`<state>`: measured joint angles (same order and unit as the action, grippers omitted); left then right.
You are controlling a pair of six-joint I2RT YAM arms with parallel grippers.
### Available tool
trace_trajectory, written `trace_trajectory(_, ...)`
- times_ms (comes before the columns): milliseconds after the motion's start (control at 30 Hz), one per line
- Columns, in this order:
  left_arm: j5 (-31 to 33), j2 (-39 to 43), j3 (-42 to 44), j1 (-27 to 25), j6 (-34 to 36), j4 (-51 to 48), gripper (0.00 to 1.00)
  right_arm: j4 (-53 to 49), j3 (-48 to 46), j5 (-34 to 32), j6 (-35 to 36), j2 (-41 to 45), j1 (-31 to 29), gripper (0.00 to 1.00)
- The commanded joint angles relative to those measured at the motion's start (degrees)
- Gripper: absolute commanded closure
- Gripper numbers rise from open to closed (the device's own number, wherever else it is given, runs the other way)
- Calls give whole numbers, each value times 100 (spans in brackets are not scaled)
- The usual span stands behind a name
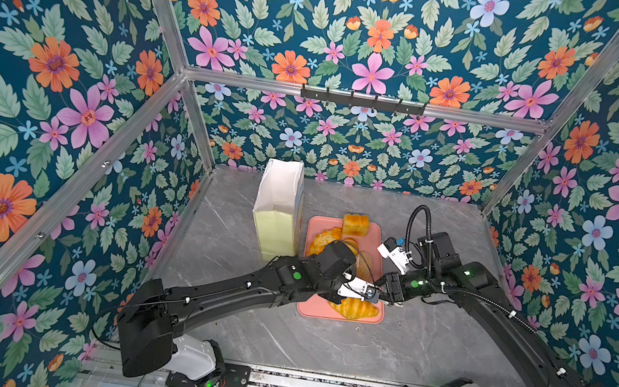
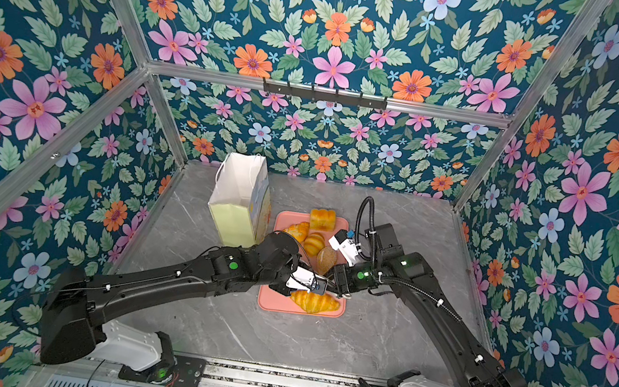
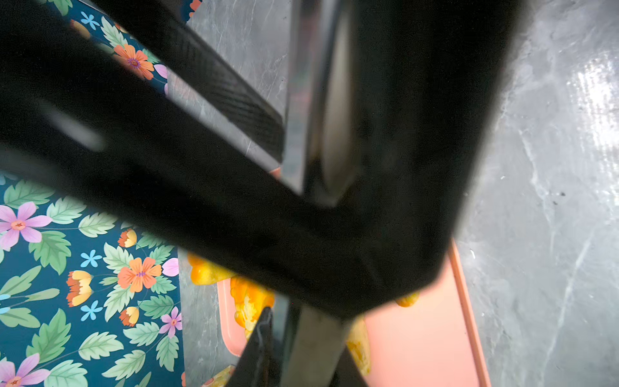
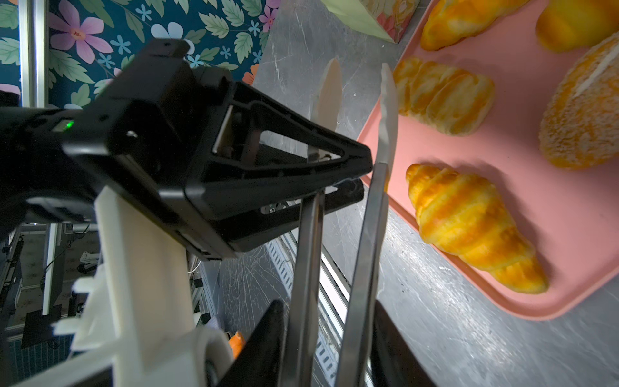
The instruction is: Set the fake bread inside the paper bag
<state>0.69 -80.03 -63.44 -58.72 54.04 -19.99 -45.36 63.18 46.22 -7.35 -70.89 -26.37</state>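
Left claw point(image 3: 315, 117), state untellable, is being masked by right arm point(image 3: 234, 207); right claw point(image 4: 358, 92) is being held narrow, empty, beside croissant point(image 4: 469, 228).

The croissant point(image 4: 469, 224), golden and ridged, lies flat just beside the right claw point(image 4: 357, 80), apart from its fingers. Beyond the claw sit a seeded oval bun point(image 2: 326, 259), a ridged flaky pastry point(image 4: 442, 97), a round roll point(image 2: 314, 243), a long loaf point(image 2: 298, 229) and, farthest, the square loaf point(image 2: 322, 219). The paper bag point(image 2: 238, 208), pale yellow-green with a white inside, stands upright and open-mouthed, well beyond the claw and to its left.
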Motion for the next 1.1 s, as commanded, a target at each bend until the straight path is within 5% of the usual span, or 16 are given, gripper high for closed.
trace_trajectory(0,134,12,-107,57,-636,745,84,-242,-25,372,217,-3,-57,61)
trace_trajectory(333,-12,78,-101,72,-732,793,81,-153,-92,263,184,31,-59,77)
trace_trajectory(600,-97,412,70,89,-894,1039,68,-110,-95,256,151,134,-56,84)
trace_trajectory(767,-34,612,146,102,-969,1089,49,-109,-104,145,108,177,-60,86)
trace_trajectory(1067,-333,1074,392,133,-1140,926,43,-170,-38,-51,32,218,-56,88)
